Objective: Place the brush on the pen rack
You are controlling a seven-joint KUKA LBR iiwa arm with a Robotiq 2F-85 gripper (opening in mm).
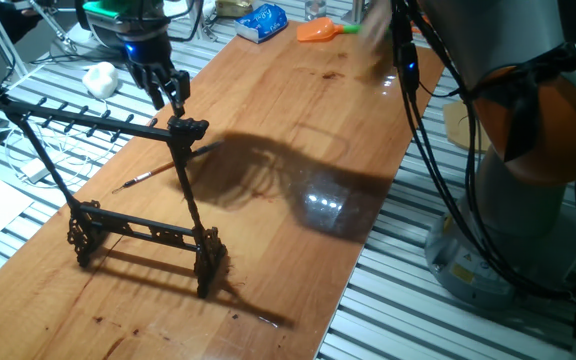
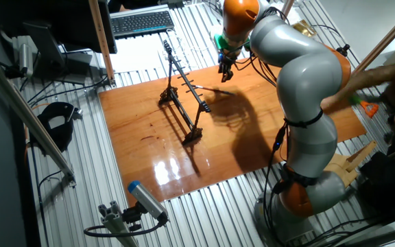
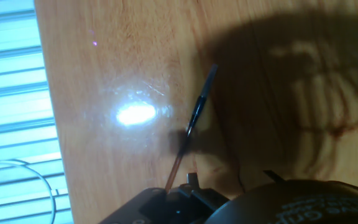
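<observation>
Surface: your wooden table point(image 1: 298, 120) sits on a slatted metal bench, with a bright glare spot on the wood in front of the rack.
Pen rack: you have the pen rack point(image 1: 118, 190) standing upright on the left part of the board, its long pegged top bar running out past the table edge and its scrolled feet on the wood. In the other fixed view it point(image 2: 184, 96) stands across the far half of the board.
Brush: your brush point(image 1: 158, 172) lies flat on the table, passing behind the rack's right upright, with its paler, reddish end toward the left and its dark end reaching into the arm's shadow. In the hand view it point(image 3: 194, 121) runs diagonally from the dark parts at the bottom edge up toward the top right. It is on the wood, not on the rack.
Gripper: your gripper point(image 1: 171, 90) hangs above the right end of the top bar, fingers pointing down, nothing between them. From the other fixed view it point(image 2: 225, 71) sits to the right of the rack. The fingers are partly open.
Background: you can see an orange scoop point(image 1: 318, 32) with a green handle and a blue packet point(image 1: 263, 22) at the far end of the table, and a keyboard point(image 2: 141, 22) on the bench beyond the board.
</observation>
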